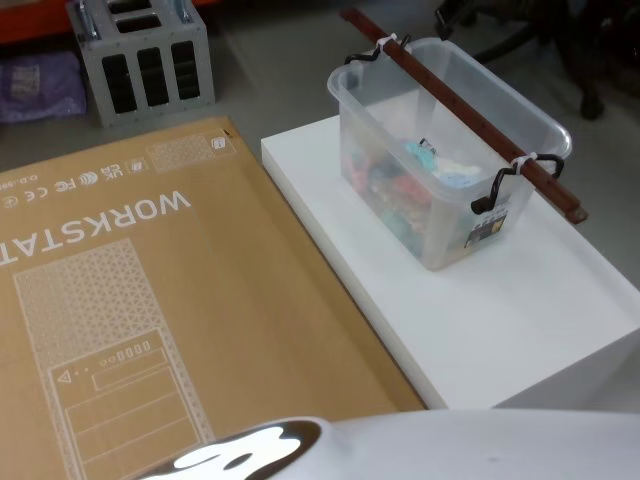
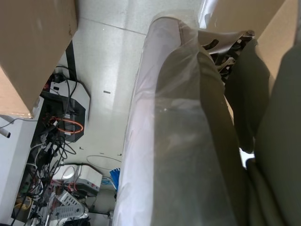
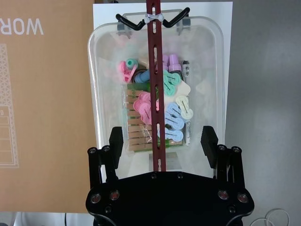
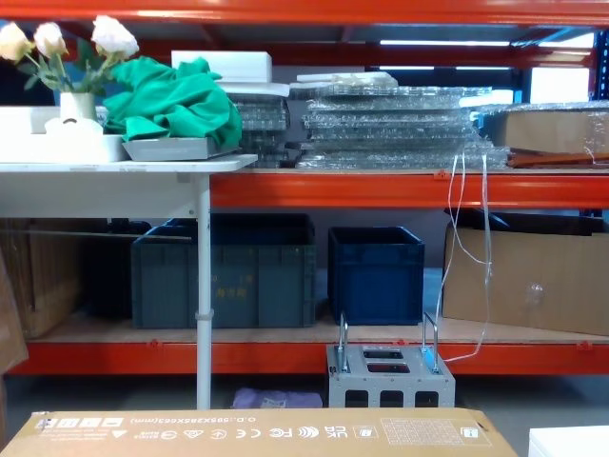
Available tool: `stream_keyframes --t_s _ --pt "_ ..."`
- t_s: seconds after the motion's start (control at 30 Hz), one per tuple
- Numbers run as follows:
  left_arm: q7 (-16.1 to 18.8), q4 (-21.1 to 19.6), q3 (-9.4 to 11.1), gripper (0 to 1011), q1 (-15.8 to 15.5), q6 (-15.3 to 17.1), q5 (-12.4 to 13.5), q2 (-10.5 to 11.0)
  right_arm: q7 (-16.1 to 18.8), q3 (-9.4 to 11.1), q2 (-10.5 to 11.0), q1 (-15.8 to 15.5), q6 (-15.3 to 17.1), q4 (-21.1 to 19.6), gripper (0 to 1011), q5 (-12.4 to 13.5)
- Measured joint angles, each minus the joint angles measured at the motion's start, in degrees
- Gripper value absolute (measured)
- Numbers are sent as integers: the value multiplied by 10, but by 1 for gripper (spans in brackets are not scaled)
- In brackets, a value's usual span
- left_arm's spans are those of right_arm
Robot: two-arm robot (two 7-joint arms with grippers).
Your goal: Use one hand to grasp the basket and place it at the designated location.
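The basket [image 1: 352,92] is a clear whitish plastic tub holding colourful clips and wooden pegs. It stands on a white platform [image 1: 520,330]. A dark red bar [image 1: 460,105] lies along its top, tied to black hooks at both ends. In the right wrist view my right gripper [image 3: 162,143] hangs open above the near end of the basket [image 3: 94,94]. Its two black fingers [image 3: 116,141] stand on either side of the red bar [image 3: 154,70], well apart from it. The left wrist view looks down at plastic-wrapped grey cover [image 2: 188,141] and the floor.
A long flat cardboard box [image 1: 150,300] lies left of the platform, touching its edge. A grey metal block [image 1: 145,55] stands on the floor behind the box. In the chest view, dark blue crates [image 4: 376,271] and a grey-blue crate [image 4: 224,276] sit on the low shelf.
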Motion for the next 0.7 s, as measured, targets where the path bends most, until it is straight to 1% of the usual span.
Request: stream_keyframes --t_s 0.7 --pt "0 0 0 0 0 0 0 0 0 0 0 0 0 0 1000 0"
